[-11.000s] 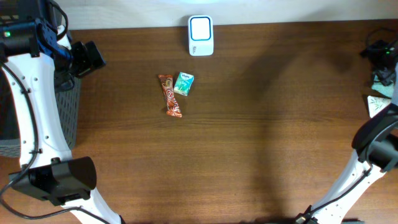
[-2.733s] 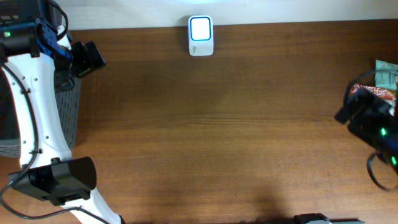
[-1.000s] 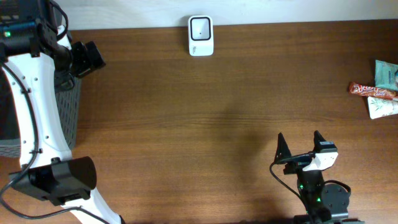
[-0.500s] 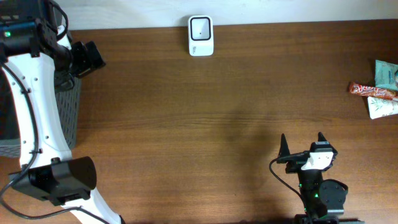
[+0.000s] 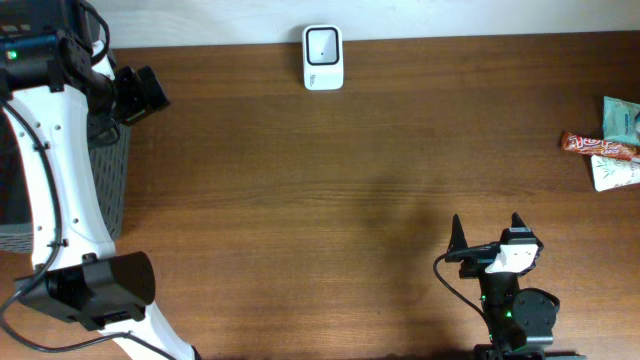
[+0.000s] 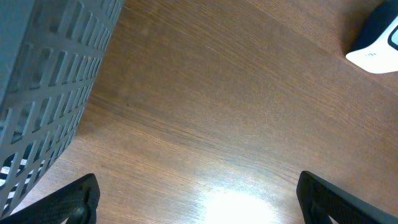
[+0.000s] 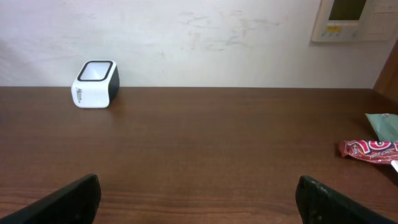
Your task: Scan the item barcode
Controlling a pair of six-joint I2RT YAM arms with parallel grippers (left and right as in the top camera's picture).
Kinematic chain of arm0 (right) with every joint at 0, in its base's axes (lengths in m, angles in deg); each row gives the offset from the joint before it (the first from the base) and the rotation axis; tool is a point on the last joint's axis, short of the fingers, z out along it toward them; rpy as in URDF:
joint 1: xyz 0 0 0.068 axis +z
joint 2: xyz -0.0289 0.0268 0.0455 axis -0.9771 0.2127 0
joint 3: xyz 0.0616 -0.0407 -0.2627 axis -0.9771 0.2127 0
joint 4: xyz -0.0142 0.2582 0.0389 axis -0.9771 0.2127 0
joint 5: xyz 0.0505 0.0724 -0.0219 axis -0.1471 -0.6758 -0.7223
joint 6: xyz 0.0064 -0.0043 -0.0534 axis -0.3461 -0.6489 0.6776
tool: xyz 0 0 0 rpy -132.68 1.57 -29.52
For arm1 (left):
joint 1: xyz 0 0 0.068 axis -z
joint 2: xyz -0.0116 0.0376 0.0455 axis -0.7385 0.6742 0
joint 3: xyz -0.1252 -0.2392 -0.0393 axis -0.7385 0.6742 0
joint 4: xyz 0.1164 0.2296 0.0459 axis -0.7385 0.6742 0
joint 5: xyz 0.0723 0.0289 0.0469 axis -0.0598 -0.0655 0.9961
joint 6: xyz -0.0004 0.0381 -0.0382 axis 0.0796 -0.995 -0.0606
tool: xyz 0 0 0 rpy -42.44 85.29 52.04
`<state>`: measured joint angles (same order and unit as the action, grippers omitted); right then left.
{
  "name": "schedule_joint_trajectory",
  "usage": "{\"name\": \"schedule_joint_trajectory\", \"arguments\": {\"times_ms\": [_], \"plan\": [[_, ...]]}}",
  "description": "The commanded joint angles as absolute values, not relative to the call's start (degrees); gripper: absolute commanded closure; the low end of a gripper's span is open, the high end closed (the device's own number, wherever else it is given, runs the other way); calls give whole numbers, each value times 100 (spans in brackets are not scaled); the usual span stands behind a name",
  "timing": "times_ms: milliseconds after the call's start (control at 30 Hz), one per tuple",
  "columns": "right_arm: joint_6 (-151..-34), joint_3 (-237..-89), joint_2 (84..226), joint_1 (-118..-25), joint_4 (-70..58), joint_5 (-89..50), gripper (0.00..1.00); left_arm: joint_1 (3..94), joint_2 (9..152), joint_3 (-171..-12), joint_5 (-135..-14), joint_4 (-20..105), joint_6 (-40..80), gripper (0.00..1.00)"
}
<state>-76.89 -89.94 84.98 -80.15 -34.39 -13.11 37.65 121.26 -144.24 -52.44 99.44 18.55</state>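
The white barcode scanner (image 5: pixel 322 57) stands at the table's far edge, dark window up; the right wrist view has it far left (image 7: pixel 95 84). A red-brown candy bar (image 5: pixel 597 146), a teal packet (image 5: pixel 622 117) and a white packet (image 5: pixel 615 172) lie together at the right edge. My right gripper (image 5: pixel 486 232) hovers open and empty near the front edge, well left of those items, facing the far wall. My left gripper (image 5: pixel 140 93) is open and empty at the far left beside the basket, with only bare wood between its fingertips (image 6: pixel 81 198).
A grey slatted basket (image 5: pixel 105 190) stands at the table's left edge, filling the left of the left wrist view (image 6: pixel 43 81). A wall panel (image 7: pixel 354 18) hangs behind the table at the right. The brown wooden tabletop (image 5: pixel 330 210) stretches between scanner and grippers.
The candy bar and teal packet, once mid-table near the scanner, now lie at the right edge. The scanner's window went from lit to dark. My right gripper moved much nearer the front edge.
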Motion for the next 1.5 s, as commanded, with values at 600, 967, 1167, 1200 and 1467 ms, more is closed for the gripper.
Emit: {"name": "schedule_joint_trajectory", "arguments": {"times_ms": [600, 967, 1167, 1200, 1467], "plan": [[-7748, -8941, 8439, -8037, -3435, -1241, 1, 3730, 12030, -14420, -5242, 9950, 1892, 1], [-7748, -8941, 8439, -8037, -3435, -1243, 1, 3772, 11890, -14418, -5154, 10510, 1892, 1], [-7748, -8941, 8439, -8037, -3435, -1243, 1, 4368, 10507, -12665, -5047, 9153, 1892, 1], [-7748, -8941, 8439, -8037, -3435, -1243, 1, 4478, 10129, -12075, -5045, 8676, 1888, 1], [-7748, -8941, 8439, -8037, -3435, -1243, 1, 4759, 6343, -7190, -5198, 5352, 1621, 1]]}}
